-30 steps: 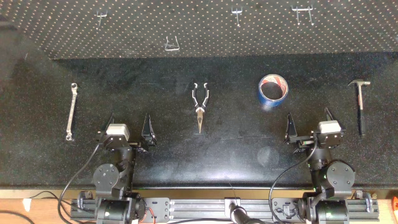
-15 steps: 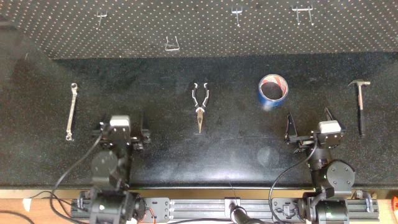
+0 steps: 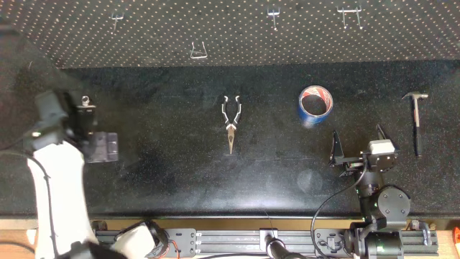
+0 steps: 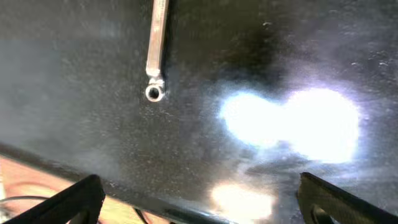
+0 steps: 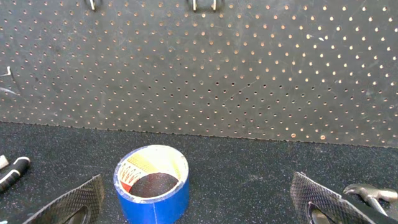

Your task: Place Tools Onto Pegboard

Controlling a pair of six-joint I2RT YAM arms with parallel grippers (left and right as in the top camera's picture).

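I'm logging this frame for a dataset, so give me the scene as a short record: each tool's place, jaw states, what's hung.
surface: black table, pegboard behind it
wrench: flat on table, far left
pliers: flat, centre
tape roll: blue, right of centre
hammer: flat, far right
left jaws: open, near wrench's ring end, not touching
right jaws: open, facing tape roll, holding nothing
hung on pegboard: no tools, bare hooks
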